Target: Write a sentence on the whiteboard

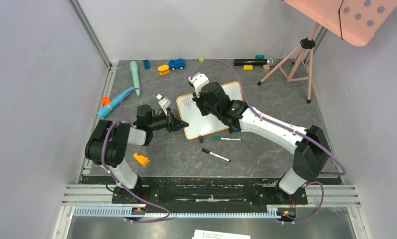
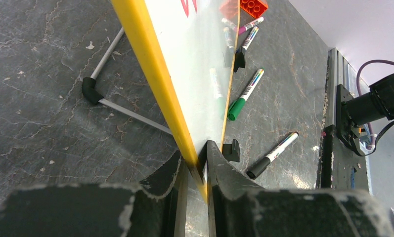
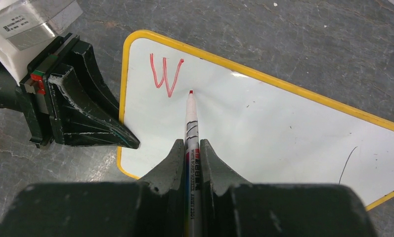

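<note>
The whiteboard (image 1: pixel 194 123), white with a thin yellowish frame, stands tilted on the grey table. My left gripper (image 2: pixel 198 160) is shut on its left frame edge, near the lower corner (image 1: pixel 180 124). Of the sentence, only a red "W" (image 3: pixel 165 76) shows, at the board's upper left (image 1: pixel 187 102). My right gripper (image 3: pixel 190 148) is shut on a red whiteboard marker (image 3: pixel 191 126). The marker's tip rests against the white surface (image 3: pixel 284 133) just right of the "W". In the right wrist view the left fingers (image 3: pixel 96 123) reach the board's left edge.
A green marker (image 1: pixel 226 138) and a black marker (image 1: pixel 215 155) lie in front of the board. An orange block (image 1: pixel 141 160) sits near the left arm. Toys line the back: a blue car (image 1: pixel 177 63) and a teal wand (image 1: pixel 135 77). A pink dotted panel's tripod (image 1: pixel 298 59) stands back right.
</note>
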`<state>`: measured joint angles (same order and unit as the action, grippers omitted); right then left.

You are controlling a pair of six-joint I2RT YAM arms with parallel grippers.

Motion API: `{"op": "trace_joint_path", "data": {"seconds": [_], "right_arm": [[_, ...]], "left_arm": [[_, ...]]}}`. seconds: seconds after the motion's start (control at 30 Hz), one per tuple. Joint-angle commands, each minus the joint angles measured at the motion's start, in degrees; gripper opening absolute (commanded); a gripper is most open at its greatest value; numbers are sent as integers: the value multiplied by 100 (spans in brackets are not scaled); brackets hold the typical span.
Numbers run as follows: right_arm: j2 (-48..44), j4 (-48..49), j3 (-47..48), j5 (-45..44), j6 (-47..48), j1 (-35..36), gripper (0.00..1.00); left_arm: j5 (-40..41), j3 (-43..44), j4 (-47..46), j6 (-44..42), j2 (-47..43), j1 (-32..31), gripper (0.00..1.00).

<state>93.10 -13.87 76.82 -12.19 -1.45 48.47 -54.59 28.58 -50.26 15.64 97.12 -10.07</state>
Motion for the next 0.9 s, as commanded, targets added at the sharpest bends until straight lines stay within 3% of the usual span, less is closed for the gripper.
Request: {"op": "trace_joint_path", "data": {"seconds": [0.0, 0.87], "right_arm": [[-111, 165, 191, -180, 40, -21, 0], [234, 68, 455, -270, 75, -85, 0]], "left_arm": [[350, 97, -45, -289, 41, 40, 9], [352, 94, -54, -298, 28, 44, 9]]}}
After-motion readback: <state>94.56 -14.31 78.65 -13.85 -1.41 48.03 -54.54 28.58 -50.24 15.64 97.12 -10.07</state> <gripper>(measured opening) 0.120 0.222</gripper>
